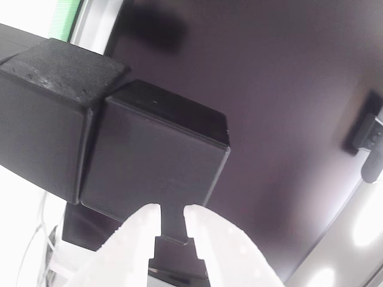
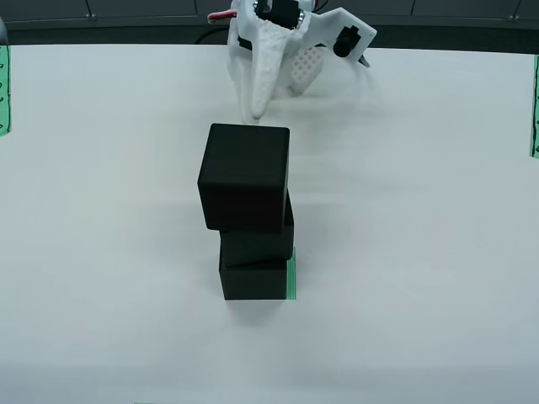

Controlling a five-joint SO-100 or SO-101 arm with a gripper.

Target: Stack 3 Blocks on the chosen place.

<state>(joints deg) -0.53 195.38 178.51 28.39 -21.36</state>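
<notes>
- At the far edge of the table in the overhead view, the gripper (image 2: 253,114) stands just behind the stack, fingertips pointing down, holding nothing.
- In the wrist view the two white fingertips (image 1: 143,224) sit parted with a narrow gap, clear of the cube faces; judged released.
- The top block (image 2: 246,177) rests on the middle block (image 2: 259,240), which sits on the bottom block (image 2: 253,278); all three are stacked.
- The top block overhangs to the left in the overhead view and looks slightly twisted; toppling is a risk.
- The chosen place (image 2: 291,278) shows as a green striped sliver beside the bottom block, which covers it.
- Judgement: stacking appears complete; a careful retreat remains.
</notes>
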